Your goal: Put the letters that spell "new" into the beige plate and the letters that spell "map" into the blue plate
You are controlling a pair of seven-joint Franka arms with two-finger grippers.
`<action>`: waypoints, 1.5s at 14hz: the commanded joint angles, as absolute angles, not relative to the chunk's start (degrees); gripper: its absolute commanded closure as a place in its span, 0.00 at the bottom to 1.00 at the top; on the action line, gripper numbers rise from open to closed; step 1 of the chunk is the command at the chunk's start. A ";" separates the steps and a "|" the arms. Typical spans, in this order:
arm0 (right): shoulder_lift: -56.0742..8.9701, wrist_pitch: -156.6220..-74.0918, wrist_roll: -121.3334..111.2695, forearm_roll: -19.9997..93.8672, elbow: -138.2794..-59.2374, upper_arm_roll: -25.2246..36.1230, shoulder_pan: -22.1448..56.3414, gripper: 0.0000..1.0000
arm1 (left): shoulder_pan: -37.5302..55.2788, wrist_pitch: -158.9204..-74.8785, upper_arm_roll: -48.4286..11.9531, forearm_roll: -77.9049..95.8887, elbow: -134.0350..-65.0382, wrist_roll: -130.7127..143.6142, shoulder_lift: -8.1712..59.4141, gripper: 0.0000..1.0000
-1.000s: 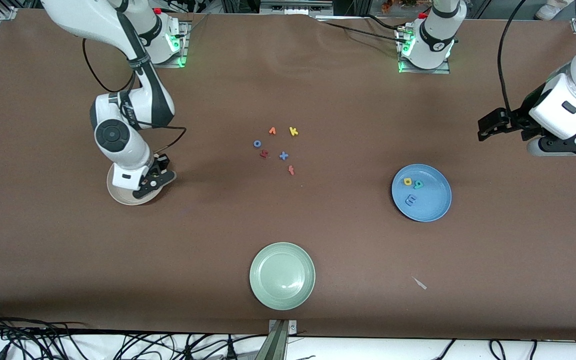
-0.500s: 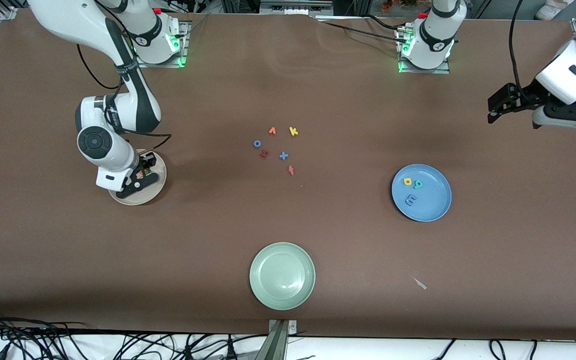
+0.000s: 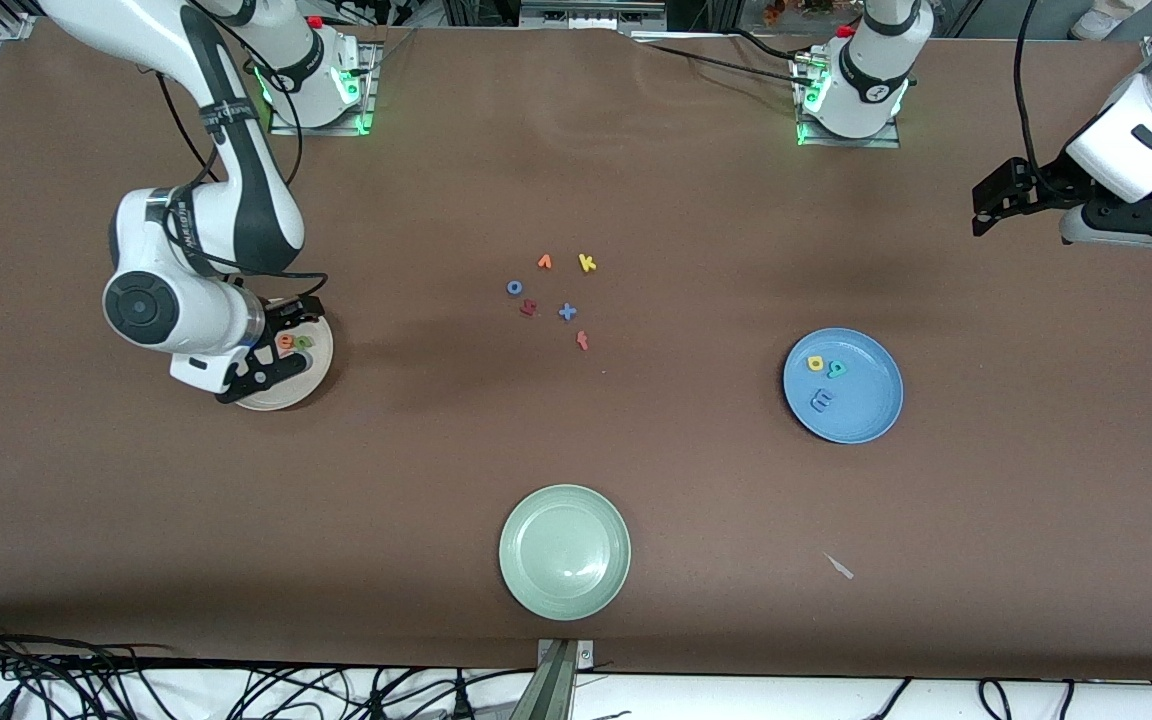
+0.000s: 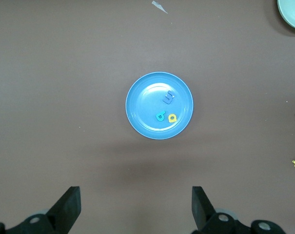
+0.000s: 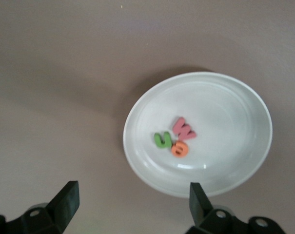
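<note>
The beige plate (image 5: 235,112) holds the green "n" (image 5: 162,140), orange "e" (image 5: 179,149) and salmon "w" (image 5: 184,128), packed close together. My right gripper (image 5: 132,193) hangs open and empty over the plate's edge (image 3: 296,392) toward the right arm's end of the table. The blue plate (image 3: 871,410) holds the blue "m" (image 3: 821,401), teal "a" (image 3: 837,369) and yellow "p" (image 3: 816,363). My left gripper (image 3: 986,205) is open and empty, up in the air over bare table at the left arm's end. In the left wrist view the blue plate (image 4: 145,97) lies well ahead of its fingers.
Several loose letters lie mid-table: orange "v" (image 3: 544,262), yellow "k" (image 3: 587,263), blue "o" (image 3: 514,287), a dark-red letter (image 3: 528,308), blue "x" (image 3: 567,312), a salmon letter (image 3: 583,341). A pale green plate (image 3: 536,520) sits nearest the front camera, with a small scrap (image 3: 839,566) beside it.
My right gripper has opened, letting go over the beige plate, and has risen. My left gripper has stayed about where it was.
</note>
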State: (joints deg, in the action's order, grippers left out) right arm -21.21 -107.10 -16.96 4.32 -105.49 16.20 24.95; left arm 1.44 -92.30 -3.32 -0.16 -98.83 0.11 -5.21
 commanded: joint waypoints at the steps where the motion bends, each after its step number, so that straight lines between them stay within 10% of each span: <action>1: -21.36 -96.54 -13.20 5.27 -98.55 15.91 24.96 0.00 | 0.88 -90.36 -2.81 -1.32 -97.65 0.09 -5.36 0.00; 8: -20.83 -73.05 -7.99 4.48 -82.28 16.35 25.22 0.00 | 0.79 -89.82 -3.16 -1.32 -95.98 0.09 -4.57 0.00; 21: -2.21 -85.06 -5.90 -2.11 -92.45 2.29 6.52 0.00 | 1.06 -89.65 -3.43 -1.23 -95.89 0.09 -4.48 0.00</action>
State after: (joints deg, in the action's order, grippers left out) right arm -4.93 -81.54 -8.11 -1.27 -89.16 5.00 9.87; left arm 0.90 -91.03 -3.30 -0.17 -97.48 0.11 -5.02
